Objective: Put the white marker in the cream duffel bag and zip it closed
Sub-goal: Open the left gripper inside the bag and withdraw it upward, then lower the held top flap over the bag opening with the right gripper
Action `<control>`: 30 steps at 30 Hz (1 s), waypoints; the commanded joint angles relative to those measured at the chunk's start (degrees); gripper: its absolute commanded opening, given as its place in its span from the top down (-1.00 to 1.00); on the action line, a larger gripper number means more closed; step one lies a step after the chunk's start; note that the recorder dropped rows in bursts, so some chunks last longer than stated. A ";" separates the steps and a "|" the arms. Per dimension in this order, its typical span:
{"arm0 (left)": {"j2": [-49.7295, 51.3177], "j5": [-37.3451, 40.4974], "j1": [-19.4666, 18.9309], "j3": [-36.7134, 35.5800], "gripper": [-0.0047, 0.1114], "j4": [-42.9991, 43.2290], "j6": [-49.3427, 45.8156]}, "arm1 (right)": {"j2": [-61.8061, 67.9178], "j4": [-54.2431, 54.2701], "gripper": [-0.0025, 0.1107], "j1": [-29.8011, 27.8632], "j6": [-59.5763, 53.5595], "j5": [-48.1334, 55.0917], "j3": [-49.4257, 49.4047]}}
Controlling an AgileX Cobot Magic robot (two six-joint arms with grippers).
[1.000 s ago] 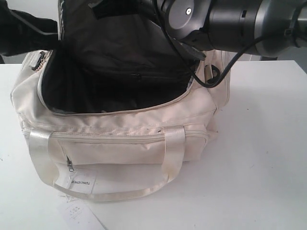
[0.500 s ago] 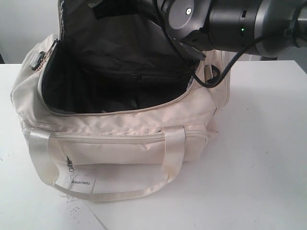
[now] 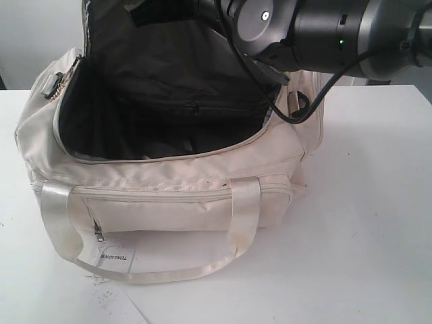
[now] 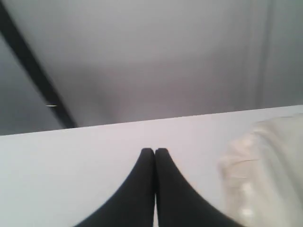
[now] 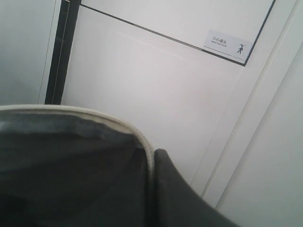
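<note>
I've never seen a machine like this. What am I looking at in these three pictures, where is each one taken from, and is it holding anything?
It is a robot with two arms, each ending in a two-fingered gripper. The wide picture comes from a camera off the arms: a cream duffel bag stands on a white table, its top flap lifted, dark lining showing. The grey arm above is the right one. The other two pictures come from cameras on the wrists. The left gripper is shut on nothing, beside the bag. The right gripper is pinched on the cream edge of the flap, holding it up. I see no marker.
</note>
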State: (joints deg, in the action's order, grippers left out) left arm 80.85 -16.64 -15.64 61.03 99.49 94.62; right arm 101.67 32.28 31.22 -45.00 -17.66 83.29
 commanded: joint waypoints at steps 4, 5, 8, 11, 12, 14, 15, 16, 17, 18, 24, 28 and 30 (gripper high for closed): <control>-0.18 40.77 -0.28 -0.33 0.92 -19.28 -21.48 | -1.12 0.35 0.96 -0.56 0.27 -2.58 0.30; -0.18 40.45 -0.28 -0.33 0.92 -33.69 -34.30 | -1.12 0.35 0.96 -0.56 0.27 -2.58 0.30; -1.20 41.43 -0.28 -0.33 0.92 -73.46 -72.61 | -1.12 0.35 0.96 -0.56 0.42 -2.24 0.30; -2.51 43.97 -0.28 -0.33 0.92 -107.04 -100.57 | -1.12 0.35 0.96 -0.56 1.26 -0.21 0.30; -2.77 45.82 -0.28 0.18 0.92 -117.00 -109.00 | -1.12 0.35 0.96 -0.56 1.26 0.88 0.30; -2.12 52.21 -0.92 2.83 0.92 -131.40 -119.20 | -1.12 0.35 0.96 -0.56 1.26 2.64 0.30; -1.34 53.86 -1.69 4.50 0.92 -135.81 -122.25 | -1.12 0.35 0.96 -0.56 1.26 3.50 0.30; -0.72 53.97 -2.45 5.72 0.92 -138.08 -123.07 | -1.12 0.35 0.96 -0.56 1.40 4.33 0.30; 0.17 53.31 -3.22 7.24 0.92 -139.68 -122.94 | -1.12 0.35 0.96 -0.56 1.50 4.77 0.30; 1.17 52.34 -4.08 8.72 0.92 -140.33 -122.08 | -1.12 0.35 0.96 -0.56 1.50 5.42 0.30; 7.99 54.75 -8.31 16.12 0.39 -144.29 -118.74 | -1.95 0.35 0.96 -0.56 1.50 7.49 0.30; 14.27 59.14 -8.28 19.59 -0.15 -148.78 -119.35 | -3.41 0.24 0.96 -0.56 1.18 12.02 0.30; 17.75 60.89 -8.28 21.40 -0.25 -149.99 -119.38 | -3.68 0.24 0.96 -0.56 0.38 14.81 0.30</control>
State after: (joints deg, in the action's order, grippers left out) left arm 94.74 41.03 -23.92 80.54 -47.56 -24.42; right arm 99.19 32.48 30.99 -43.85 -5.75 83.29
